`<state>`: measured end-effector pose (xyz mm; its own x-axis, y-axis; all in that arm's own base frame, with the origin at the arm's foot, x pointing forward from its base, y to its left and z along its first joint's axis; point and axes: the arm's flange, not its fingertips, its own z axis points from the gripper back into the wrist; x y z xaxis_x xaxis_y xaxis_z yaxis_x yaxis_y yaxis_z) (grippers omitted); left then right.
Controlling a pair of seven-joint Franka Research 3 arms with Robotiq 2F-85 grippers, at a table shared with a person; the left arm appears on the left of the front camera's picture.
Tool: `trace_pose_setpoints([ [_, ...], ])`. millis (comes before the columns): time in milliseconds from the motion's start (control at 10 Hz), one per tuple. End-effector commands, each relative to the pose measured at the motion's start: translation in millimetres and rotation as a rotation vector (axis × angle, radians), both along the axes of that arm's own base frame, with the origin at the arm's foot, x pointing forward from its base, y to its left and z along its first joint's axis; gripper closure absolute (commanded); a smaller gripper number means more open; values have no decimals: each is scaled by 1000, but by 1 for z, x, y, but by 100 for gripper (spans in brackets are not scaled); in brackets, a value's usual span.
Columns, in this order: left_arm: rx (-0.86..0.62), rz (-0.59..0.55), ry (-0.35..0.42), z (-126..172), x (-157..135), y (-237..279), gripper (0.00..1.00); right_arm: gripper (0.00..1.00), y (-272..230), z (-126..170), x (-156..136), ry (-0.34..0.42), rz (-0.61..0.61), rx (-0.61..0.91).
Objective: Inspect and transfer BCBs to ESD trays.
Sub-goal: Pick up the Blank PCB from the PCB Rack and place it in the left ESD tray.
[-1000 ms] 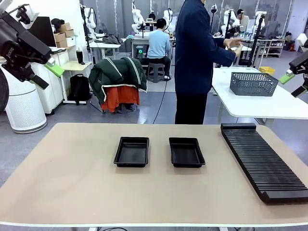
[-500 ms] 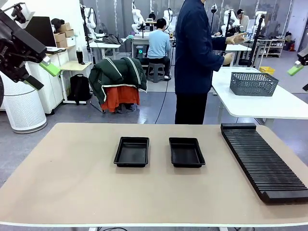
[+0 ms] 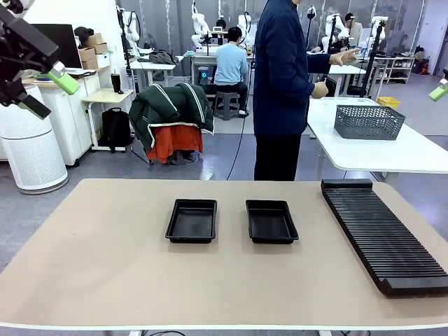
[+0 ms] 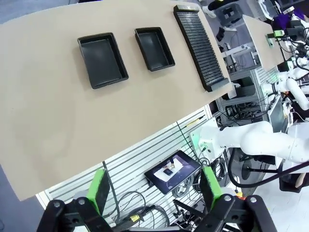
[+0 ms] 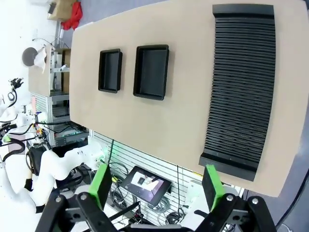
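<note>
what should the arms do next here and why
Probably wait with both arms raised. Both trays and the rack are empty, the person faces a side table, and the left gripper and right gripper hang open high over the table, so there is nothing to pick up yet.

Left gripper (image 4: pixel 154 189): black housing, bright green pads (image 4: pixel 99 190), round screws at the finger joints. Right gripper (image 5: pixel 157 187): same build. Right arm (image 4: pixel 260 140): smooth white rounded links. Person (image 3: pixel 280 84): long dark navy coat, black trousers.
</note>
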<state>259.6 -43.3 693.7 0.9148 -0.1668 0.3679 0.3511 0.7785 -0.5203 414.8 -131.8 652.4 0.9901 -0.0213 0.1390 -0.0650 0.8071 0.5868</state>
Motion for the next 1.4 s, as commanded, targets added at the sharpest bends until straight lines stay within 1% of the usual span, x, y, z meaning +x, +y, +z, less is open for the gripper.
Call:
trace_pose_setpoints([
  [0, 7, 23, 25, 9, 0, -4, 0, 0, 5, 20, -2, -11, -13, -14],
  [200, 2, 50, 22, 14, -2, -3, 0, 0, 1, 33, -1, 0, -40, -17],
  [300, 1, 63, 16, 15, -7, -1, 0, 0, -3, 33, 2, 10, -50, -8],
  [500, 39, 106, 11, 21, -14, 1, 0, 0, -7, 37, 3, 10, -50, -28],
  [700, 61, 131, 9, 30, -22, -1, 0, 0, -12, 46, 3, 21, -86, -63],
  [800, 75, 144, 7, 33, -26, -3, 0, 0, -14, 51, 1, 15, -86, -69],
  [1100, 70, 161, 10, 34, -27, 1, 0, 0, -16, 55, 2, 3, -88, -77],
  [1300, 93, 175, 12, 40, -33, -1, 0, 0, -16, 54, 4, 3, -82, -75],
])
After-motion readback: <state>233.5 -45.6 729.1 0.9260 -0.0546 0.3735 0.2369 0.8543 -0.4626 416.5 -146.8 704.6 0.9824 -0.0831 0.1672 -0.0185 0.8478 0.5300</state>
